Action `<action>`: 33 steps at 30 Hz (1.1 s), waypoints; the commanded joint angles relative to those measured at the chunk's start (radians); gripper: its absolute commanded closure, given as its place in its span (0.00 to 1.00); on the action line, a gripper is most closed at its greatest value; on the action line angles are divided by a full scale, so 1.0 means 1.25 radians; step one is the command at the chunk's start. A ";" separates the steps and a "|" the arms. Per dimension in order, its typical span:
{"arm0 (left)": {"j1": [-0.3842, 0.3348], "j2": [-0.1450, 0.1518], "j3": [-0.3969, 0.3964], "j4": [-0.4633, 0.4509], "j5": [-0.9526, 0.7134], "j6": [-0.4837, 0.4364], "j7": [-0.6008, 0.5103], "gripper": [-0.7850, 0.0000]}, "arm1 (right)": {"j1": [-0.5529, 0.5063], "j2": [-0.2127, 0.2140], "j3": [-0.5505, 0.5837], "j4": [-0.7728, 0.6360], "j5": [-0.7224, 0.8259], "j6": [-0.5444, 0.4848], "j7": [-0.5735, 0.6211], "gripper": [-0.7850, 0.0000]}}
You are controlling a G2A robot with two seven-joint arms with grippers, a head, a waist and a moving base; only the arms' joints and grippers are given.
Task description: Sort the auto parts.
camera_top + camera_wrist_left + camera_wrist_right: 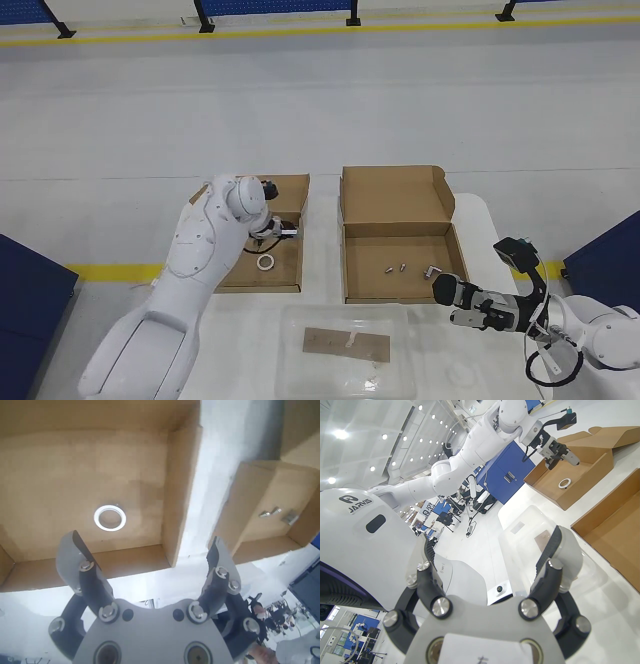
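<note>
- My left gripper hangs over the left box with its fingers spread wide and nothing between them. I'd guess it's moving away from the white ring.
- That ring lies flat on the box floor, just ahead of my fingertips and clear of every wall.
- The right box holds the metal bits, two bolts and a bracket bunched together. Looks like rings go one side, hardware the other.
- My right gripper is open and empty too, parked by the clear bin, well apart from the ring.
- The box walls are the only thing in the way, so I'd go straight up.
</note>
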 commanded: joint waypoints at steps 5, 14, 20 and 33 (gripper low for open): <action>0.175 0.064 -0.145 -0.337 -0.029 -0.015 -0.114 0.00 | 0.000 0.000 0.000 0.000 0.001 0.000 0.000 0.00; 0.342 0.108 -0.260 -0.594 -0.229 -0.084 -0.162 0.00 | 0.000 0.000 0.000 0.000 0.001 0.000 0.000 0.00; 0.395 0.140 -0.276 -0.679 -0.387 -0.116 -0.162 0.00 | 0.000 0.000 0.000 0.000 0.001 0.000 0.000 0.00; 0.415 0.222 -0.240 -0.715 -0.662 -0.234 -0.162 0.00 | 0.000 0.000 0.000 0.000 0.001 0.000 0.000 0.00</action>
